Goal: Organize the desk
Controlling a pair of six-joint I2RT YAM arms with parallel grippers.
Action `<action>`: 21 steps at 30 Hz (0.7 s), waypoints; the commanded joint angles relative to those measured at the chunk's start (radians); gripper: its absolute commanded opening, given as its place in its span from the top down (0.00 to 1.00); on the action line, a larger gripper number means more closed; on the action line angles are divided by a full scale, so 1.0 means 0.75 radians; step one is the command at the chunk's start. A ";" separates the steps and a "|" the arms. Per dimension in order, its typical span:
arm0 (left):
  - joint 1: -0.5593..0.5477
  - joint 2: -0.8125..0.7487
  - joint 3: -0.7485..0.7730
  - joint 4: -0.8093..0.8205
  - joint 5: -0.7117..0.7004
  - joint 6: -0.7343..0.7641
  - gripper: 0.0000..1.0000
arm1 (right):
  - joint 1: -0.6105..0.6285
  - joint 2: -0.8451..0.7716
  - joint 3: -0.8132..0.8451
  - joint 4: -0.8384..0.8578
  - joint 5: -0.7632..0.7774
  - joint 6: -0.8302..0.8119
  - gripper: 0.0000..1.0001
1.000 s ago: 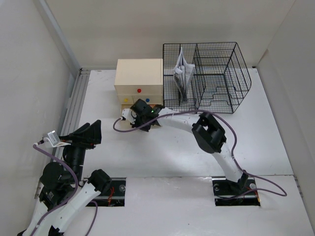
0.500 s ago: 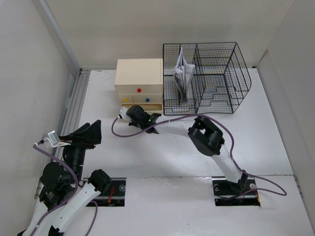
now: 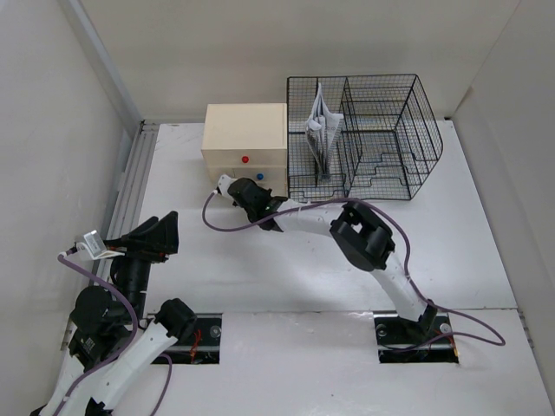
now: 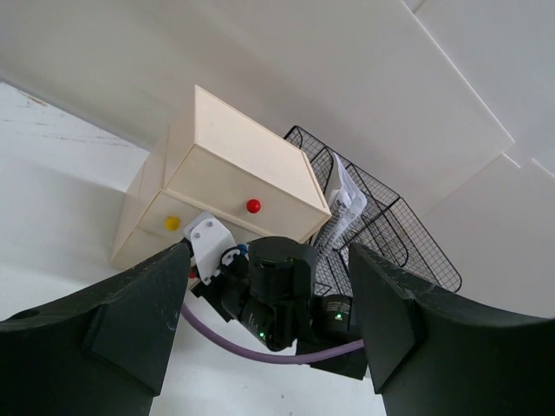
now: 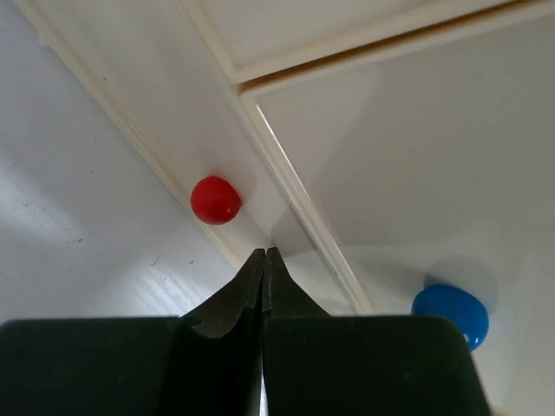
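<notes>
One yellow knob [image 4: 173, 223] shows only past the released left hand [image 4: 269, 260]; right hand [image 5: 263, 260] clenched.

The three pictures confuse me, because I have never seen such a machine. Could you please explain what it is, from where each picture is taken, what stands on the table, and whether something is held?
This is a robot: a left arm and a right arm, bolted at the near edge of a white desk. The top view looks down from above. The other two pictures come from a camera on each wrist. On the desk stand a beige drawer box with a red knob, a blue knob and a yellow knob, and a black wire basket holding folded papers. The right gripper is shut and empty, its tips close to the box front between the red and blue knobs. The left gripper is open and holds nothing.
</notes>
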 commanded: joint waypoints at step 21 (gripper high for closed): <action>0.006 -0.051 -0.013 0.092 0.044 0.037 0.00 | -0.112 -0.514 0.313 -0.894 -1.793 -0.040 0.00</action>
